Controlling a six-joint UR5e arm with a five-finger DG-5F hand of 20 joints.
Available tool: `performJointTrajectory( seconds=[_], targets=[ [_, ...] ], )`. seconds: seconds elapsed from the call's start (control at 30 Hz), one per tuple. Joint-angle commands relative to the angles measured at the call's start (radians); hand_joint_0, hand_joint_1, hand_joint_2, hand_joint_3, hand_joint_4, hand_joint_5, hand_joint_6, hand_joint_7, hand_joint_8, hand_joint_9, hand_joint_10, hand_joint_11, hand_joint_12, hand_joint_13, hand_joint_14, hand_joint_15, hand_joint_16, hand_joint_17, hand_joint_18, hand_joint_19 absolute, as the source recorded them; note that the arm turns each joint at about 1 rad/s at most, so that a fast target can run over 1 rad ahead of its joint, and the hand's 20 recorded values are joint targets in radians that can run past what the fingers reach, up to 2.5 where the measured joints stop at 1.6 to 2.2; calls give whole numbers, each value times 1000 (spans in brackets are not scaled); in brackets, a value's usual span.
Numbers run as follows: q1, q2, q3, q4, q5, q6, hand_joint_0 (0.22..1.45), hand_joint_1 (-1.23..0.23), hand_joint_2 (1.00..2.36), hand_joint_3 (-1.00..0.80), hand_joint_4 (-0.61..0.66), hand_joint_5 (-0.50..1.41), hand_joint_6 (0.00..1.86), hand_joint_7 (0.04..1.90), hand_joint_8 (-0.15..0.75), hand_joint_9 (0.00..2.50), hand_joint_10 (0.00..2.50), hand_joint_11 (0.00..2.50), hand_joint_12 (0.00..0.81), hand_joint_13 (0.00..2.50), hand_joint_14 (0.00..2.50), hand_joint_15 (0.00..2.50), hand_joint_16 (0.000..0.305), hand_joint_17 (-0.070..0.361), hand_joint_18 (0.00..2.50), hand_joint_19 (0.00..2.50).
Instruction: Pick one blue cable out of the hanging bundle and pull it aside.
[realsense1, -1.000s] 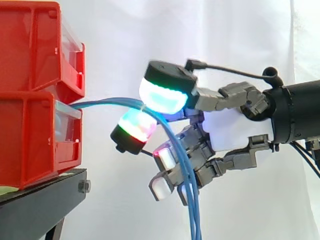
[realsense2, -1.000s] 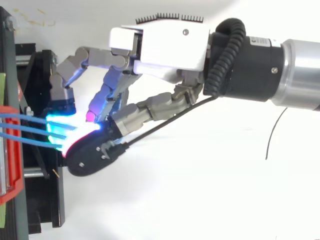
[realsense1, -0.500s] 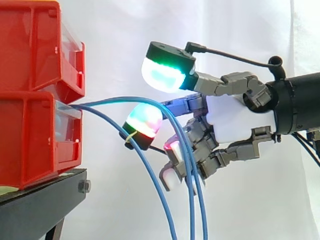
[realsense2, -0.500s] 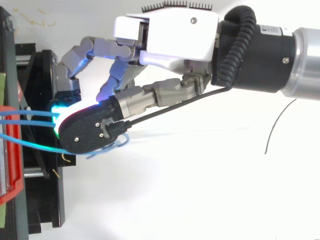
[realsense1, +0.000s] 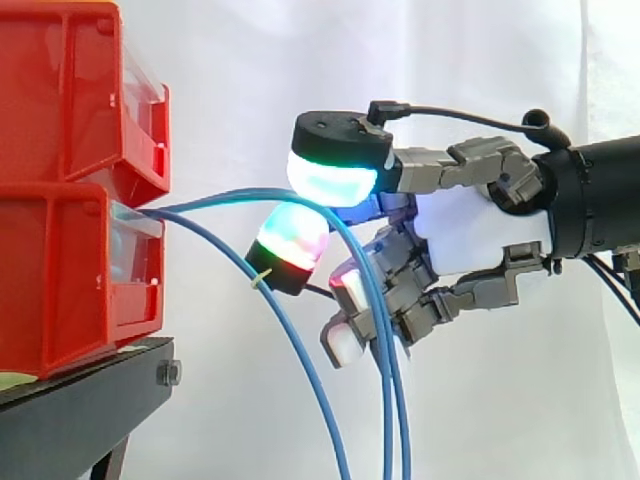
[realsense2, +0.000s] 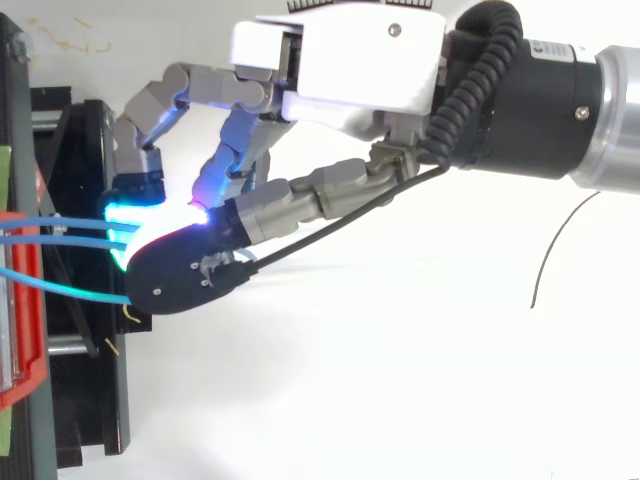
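**A pair of blue cables (realsense1: 386, 430) was held pinched by the hand (realsense1: 470, 245), a little way off the front of the red bins (realsense1: 60, 280).**

In the side view the bins were seen stacked on a black stand (realsense1: 70, 400), and three cables were led out of the lower bin's front. The pair was arched away from the bins, caught between a green-cyan pad (realsense1: 333, 180) above and a red-green pad (realsense1: 292, 240) below, and hung straight down past the curled lower fingers, farther from the bins. A third blue cable (realsense1: 300, 372) was not gripped; it slanted down nearer the bins, close against the lower pad's dark back. In the top view the pair (realsense2: 60, 220) was seen running from the bins into the cyan glow at the hand (realsense2: 340, 60), and the third cable (realsense2: 70, 288) was lost under the black-backed pad.
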Motion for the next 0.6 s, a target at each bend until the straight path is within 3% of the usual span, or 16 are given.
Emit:
performJointTrajectory(
  seconds=[0.0,0.07,0.2,0.27,0.37,0.47,0.57],
  targets=[
    [0,0,0,0,-1,-1,719,-906,1011,-375,-155,-159,926,925,239,1106,18,657,343,935,22,576,43,96,886,711],
    [0,0,0,0,-1,-1,763,-894,1000,-500,-207,-165,932,884,234,1096,23,665,337,938,21,569,42,95,897,695],
    [0,1,0,0,-1,-1,733,-899,1000,-500,-170,-170,932,795,228,1099,20,667,329,945,21,575,41,93,905,701],
    [-2,1,0,-2,-1,-1,649,-928,1000,-500,-76,-163,924,815,226,1109,18,672,331,958,21,598,41,93,906,719],
    [-3,0,0,-2,-1,-1,530,-890,1000,-500,-39,-160,926,814,247,1139,20,674,347,973,21,615,45,101,919,746],
    [-3,1,0,-2,-1,-1,448,-676,1000,-500,-13,-148,921,804,301,1197,16,673,388,1009,21,613,54,121,953,749],
    [-5,0,0,-2,-1,-1,467,-446,1000,-500,-17,-136,904,840,309,1219,19,660,393,1017,20,637,54,122,936,776]
  ],
)
